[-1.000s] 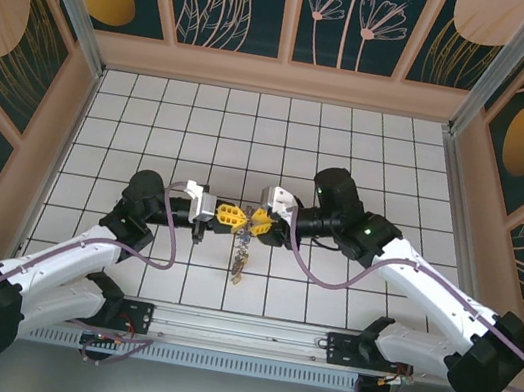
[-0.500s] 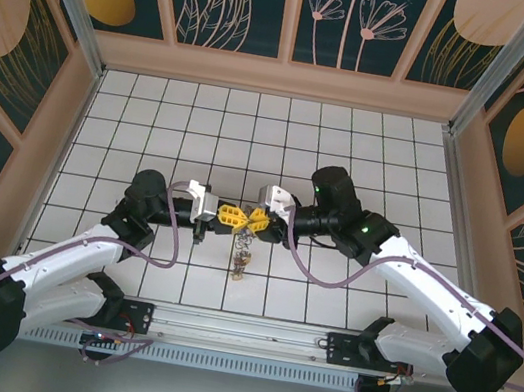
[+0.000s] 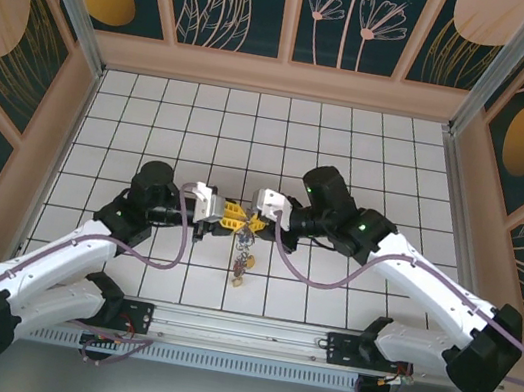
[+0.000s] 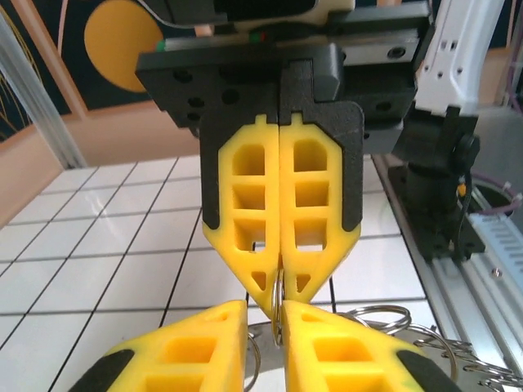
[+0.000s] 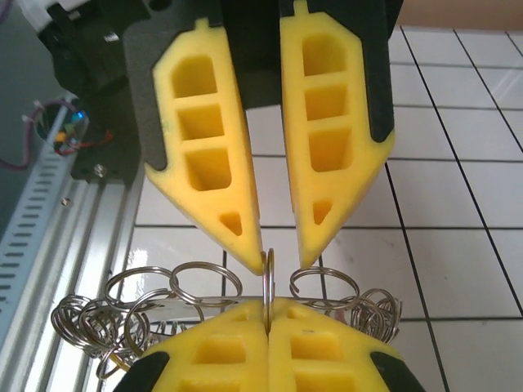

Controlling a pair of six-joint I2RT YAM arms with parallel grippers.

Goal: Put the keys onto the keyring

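So right pincer [image 5: 268,314] is clamped on the keyring [image 5: 269,273] above the table [image 3: 152,126], left pincer [image 5: 282,257] slightly open around it. If that thin edge-on pinch slips, keyring and dangling keys [image 3: 240,269] probably drop.

Left gripper [image 3: 229,216]: is pointing right, yellow fingers sitting at frame centre.
Right gripper [image 3: 259,222]: is pointing left, meeting it tip to tip!
Key bunch [image 3: 242,259]: is trailing down-frame from the meeting tips.
Tiled table [image 3: 351,151]: is lying white beneath everything.
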